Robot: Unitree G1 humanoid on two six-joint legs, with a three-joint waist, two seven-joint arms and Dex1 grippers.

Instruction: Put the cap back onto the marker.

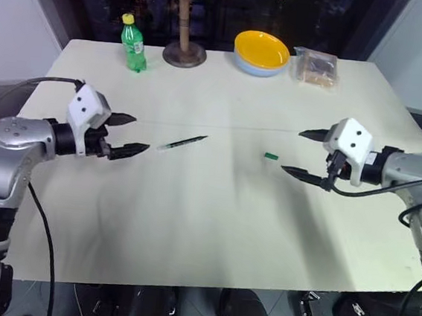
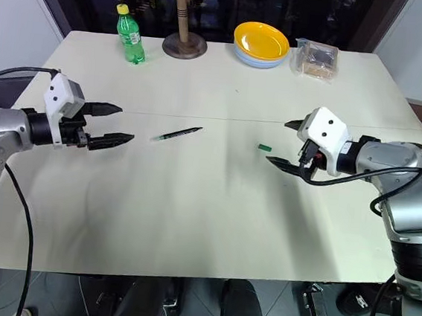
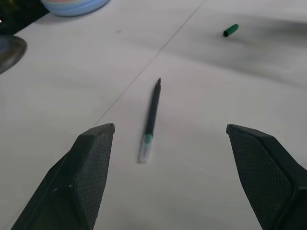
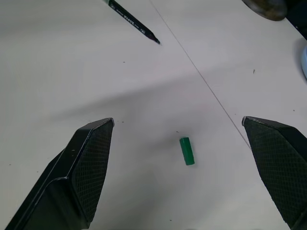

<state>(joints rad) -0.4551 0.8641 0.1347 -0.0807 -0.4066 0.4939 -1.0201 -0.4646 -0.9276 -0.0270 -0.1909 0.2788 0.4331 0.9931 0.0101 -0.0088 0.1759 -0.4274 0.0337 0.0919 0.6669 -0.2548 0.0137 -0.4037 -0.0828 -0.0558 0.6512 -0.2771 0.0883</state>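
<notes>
Two grippers hang over the pale table, neither touching anything: the left gripper near the left edge and the right gripper toward the right edge, each with its black fingers spread wide and nothing between them. The marker lies flat around the middle of the table, just past the left gripper's tips, slanted with its dark end toward the far right corner. The cap lies by itself a little to the right of the marker, apart from it and close to the right gripper's tips. The head views take in the far edge as well, where a green bottle with a yellow lid, a wooden stand, a yellow bowl and a clear packet are lined up. The left wrist view brings out what the head views leave faint: the marker's pale, clear section and a small green band sit at the end nearest the left gripper, with the cap far beyond. The right wrist view shows the cap lying on its side between that gripper's open fingers but clear of both, with the marker's dark pointed tip beyond it.
</notes>
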